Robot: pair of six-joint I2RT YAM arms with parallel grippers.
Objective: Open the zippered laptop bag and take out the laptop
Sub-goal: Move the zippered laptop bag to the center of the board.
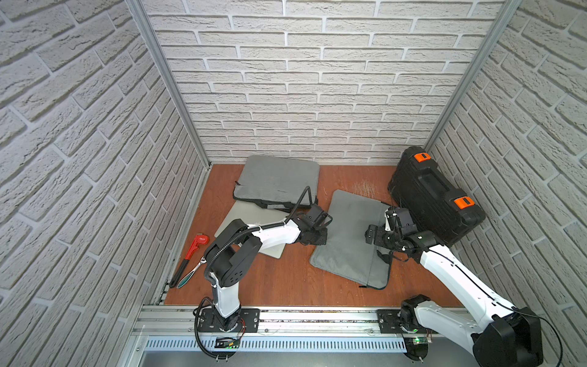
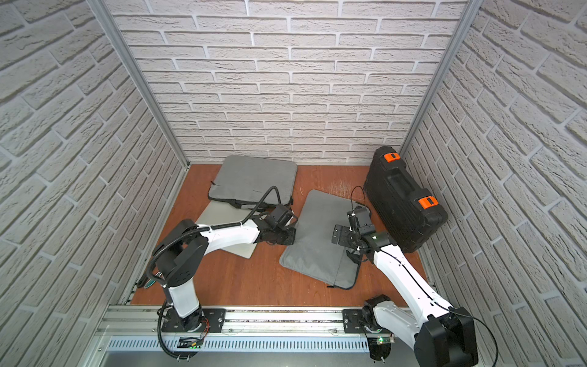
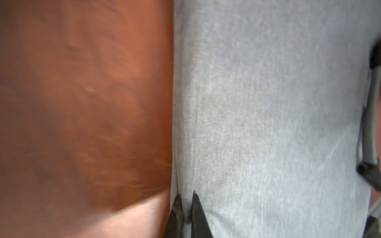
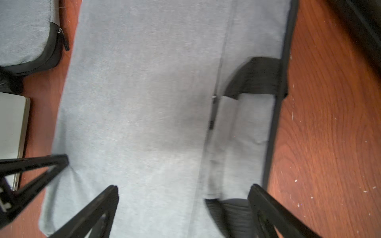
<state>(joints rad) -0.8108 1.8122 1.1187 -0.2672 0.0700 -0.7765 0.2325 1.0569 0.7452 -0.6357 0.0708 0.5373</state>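
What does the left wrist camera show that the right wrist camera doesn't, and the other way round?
Both wrist views: the left end effector shut, pinching a fold at the edge of the gray bag. Only the right wrist view: the open right end effector over that bag, the bag's black handle, a second gray bag and a silver laptop. Both: the gray bag and the brown table.

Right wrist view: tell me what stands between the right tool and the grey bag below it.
Nothing visible does. The open right tool hangs over bare fabric of the grey bag; its black handle lies by the dark edge.
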